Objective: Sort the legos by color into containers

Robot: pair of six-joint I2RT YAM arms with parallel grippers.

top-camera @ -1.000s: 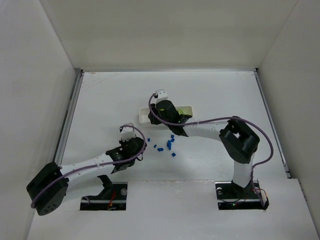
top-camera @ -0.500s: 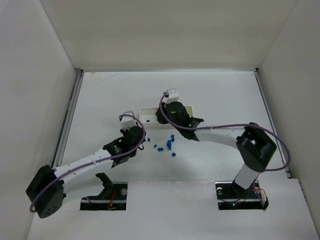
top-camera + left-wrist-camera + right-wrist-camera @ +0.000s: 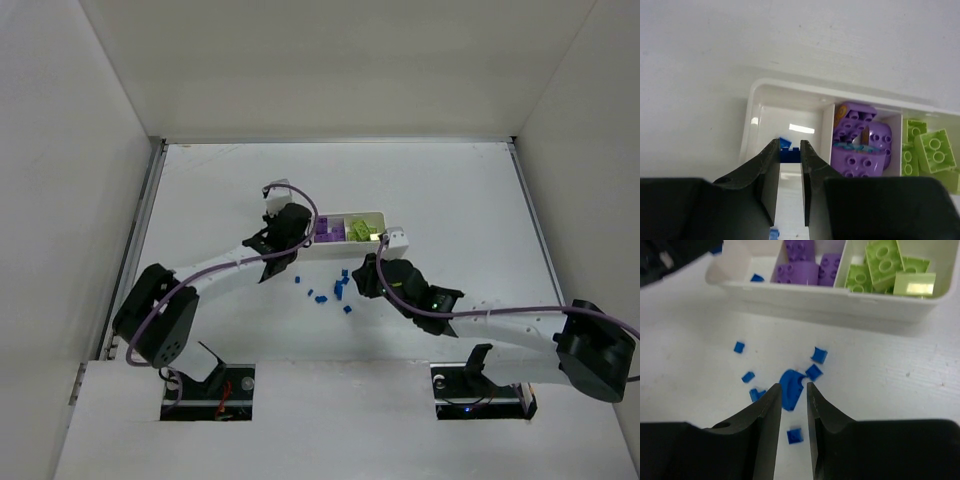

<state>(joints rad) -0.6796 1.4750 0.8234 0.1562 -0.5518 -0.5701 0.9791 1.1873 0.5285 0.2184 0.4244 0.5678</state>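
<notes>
The white tray point(image 3: 383, 222) holds purple blocks point(image 3: 858, 140) in its middle compartment and lime-green bricks point(image 3: 935, 150) in its right one. My left gripper point(image 3: 290, 235) is shut on a small blue brick point(image 3: 790, 155) and holds it over the left compartment, where another blue piece point(image 3: 784, 141) lies. My right gripper point(image 3: 358, 282) is open and low over the table in front of the tray. Its fingers point toward a curved blue piece point(image 3: 790, 389). Several tiny blue pieces point(image 3: 818, 355) lie scattered around it.
In the right wrist view the tray's front wall point(image 3: 830, 302) stands just beyond the blue pile. White walls enclose the table on three sides. The two arms lie close together near the tray's front.
My left gripper has moved from the near table up to the tray's left compartment. My right gripper has come back from over the tray down to the blue pieces.
</notes>
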